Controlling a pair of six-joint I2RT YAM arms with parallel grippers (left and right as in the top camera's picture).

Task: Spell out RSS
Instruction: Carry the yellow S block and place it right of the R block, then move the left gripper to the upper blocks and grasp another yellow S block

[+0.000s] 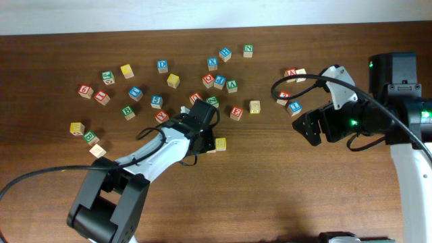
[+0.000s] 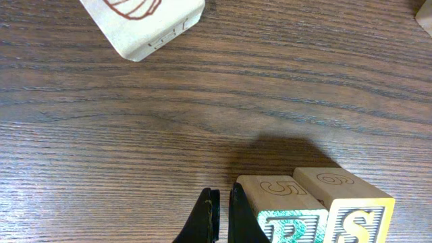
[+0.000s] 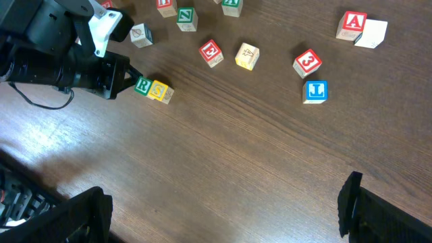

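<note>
A green R block and a yellow S block stand side by side and touching on the wooden table. They also show in the right wrist view, R and S, and the S shows in the overhead view. My left gripper is shut and empty, and its fingers rest against the R block's left side. My right gripper is open and empty. It hovers over bare table at the right, far from the pair.
Several letter blocks lie scattered across the far half of the table, among them a red A block, a blue block, a red block and a pale block. A block with a red line drawing lies just ahead of the left gripper.
</note>
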